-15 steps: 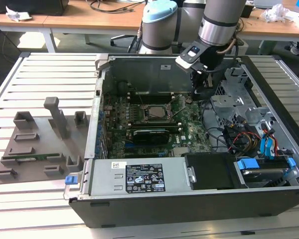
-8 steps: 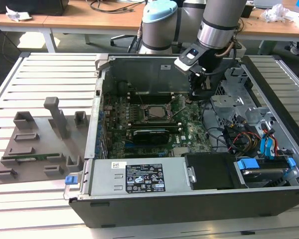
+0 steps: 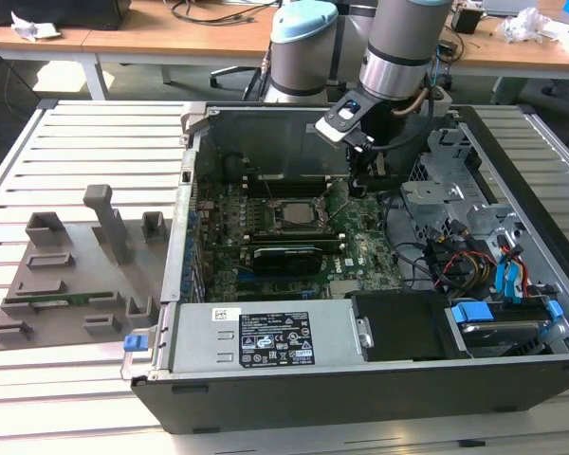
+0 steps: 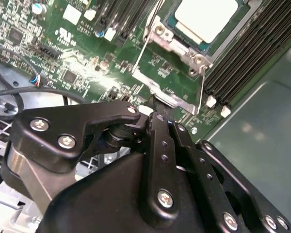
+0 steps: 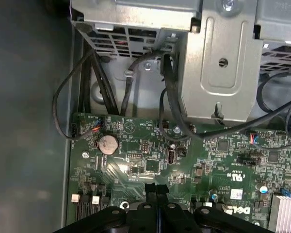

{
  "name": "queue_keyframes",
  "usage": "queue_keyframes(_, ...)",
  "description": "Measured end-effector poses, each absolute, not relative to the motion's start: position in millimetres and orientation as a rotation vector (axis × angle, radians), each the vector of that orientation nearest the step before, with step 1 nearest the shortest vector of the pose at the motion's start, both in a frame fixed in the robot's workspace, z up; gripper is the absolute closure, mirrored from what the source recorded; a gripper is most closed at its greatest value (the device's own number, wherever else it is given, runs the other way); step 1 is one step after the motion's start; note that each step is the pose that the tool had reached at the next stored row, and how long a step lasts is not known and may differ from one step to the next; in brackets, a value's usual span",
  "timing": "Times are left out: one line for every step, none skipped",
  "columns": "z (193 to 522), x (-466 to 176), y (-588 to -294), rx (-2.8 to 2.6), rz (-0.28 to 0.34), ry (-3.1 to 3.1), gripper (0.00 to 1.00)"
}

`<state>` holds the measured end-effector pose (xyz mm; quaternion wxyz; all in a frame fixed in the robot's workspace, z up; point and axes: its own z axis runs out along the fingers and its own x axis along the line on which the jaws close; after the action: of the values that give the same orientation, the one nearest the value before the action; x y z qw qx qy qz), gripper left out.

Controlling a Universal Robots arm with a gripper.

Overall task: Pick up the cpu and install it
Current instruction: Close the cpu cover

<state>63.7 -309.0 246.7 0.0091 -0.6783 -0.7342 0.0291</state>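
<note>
The cpu (image 3: pixel 289 216) lies flat in its socket on the green motherboard (image 3: pixel 266 256) inside the open computer case; its silver-grey top (image 4: pixel 206 17) also shows in the second wrist view, ringed by the metal socket frame (image 4: pixel 170 73). My gripper (image 3: pixel 360 185) hangs inside the case, toward the exterior view's right of the socket. In the second wrist view its black fingers (image 4: pixel 157 126) are pressed together, and the gripper's tip (image 4: pixel 155 108) sits at the frame's outer edge. In the first wrist view the gripper (image 5: pixel 157 191) is shut with nothing between its fingers.
A grey fixture tray (image 3: pixel 38 313) with a green memory stick (image 3: pixel 52 299) lies on the slatted table at the exterior view's left. A power supply (image 3: pixel 266 336) spans the case front. A metal drive cage (image 3: pixel 455 199) and cables (image 3: pixel 436 265) crowd the right side.
</note>
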Motion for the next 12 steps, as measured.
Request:
queue_keyframes(246.8,62.2,-309.0,-2.119,0.091,-2.293,0.89)
queue_keyframes(246.8,60.6,-309.0,-2.119,0.091,-2.293,0.89)
queue_keyframes(246.7,59.5,-309.0,-2.119,0.091,-2.293,0.89)
queue_keyframes(246.7,58.5,-309.1,-2.119,0.091,-2.293,0.89)
queue_keyframes(246.7,57.8,-309.0,-2.119,0.091,-2.293,0.89)
queue_keyframes(246.7,56.8,-309.0,-2.119,0.091,-2.293,0.89)
queue_keyframes(246.7,55.9,-309.1,-2.119,0.091,-2.293,0.89)
queue_keyframes(246.7,54.5,-309.0,-2.119,0.091,-2.293,0.89)
queue_keyframes(246.7,53.7,-309.0,-2.119,0.091,-2.293,0.89)
queue_keyframes(246.6,52.6,-309.0,-2.119,0.091,-2.293,0.89)
queue_keyframes(246.6,51.8,-309.0,-2.119,0.091,-2.293,0.89)
queue_keyframes(246.6,51.4,-309.0,-2.119,0.091,-2.293,0.89)
